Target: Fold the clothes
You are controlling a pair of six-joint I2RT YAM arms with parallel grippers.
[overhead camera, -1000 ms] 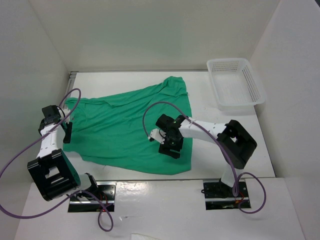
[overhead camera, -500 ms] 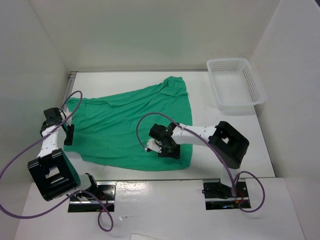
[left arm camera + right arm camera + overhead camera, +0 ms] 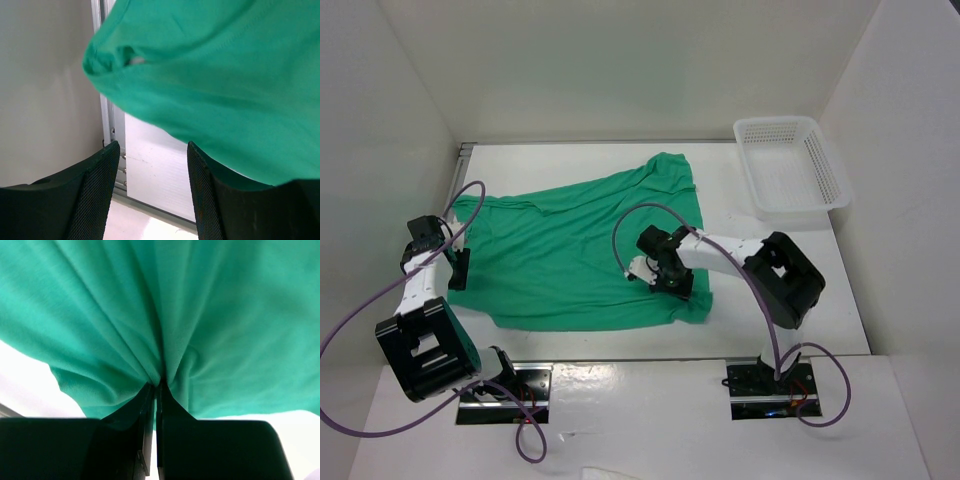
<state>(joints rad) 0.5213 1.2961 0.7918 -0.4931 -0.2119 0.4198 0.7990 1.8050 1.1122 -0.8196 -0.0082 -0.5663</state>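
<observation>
One new pinch: right gripper [image 3: 157, 386], T-shirt [image 3: 210, 315]

On my right wrist feed, the right gripper [image 3: 159, 386] has its two black fingers [image 3: 142, 412] pressed together, with only a thin slit between them. They pinch a bunch of the green T-shirt [image 3: 210, 310] right at the tips. From that pinch point I see creases fanning upward and outward through the thin fabric, which fills most of the view. A stitched hem curls along the lower left edge of the cloth. White table [image 3: 22, 385] shows below the fabric at lower left and lower right.
</observation>
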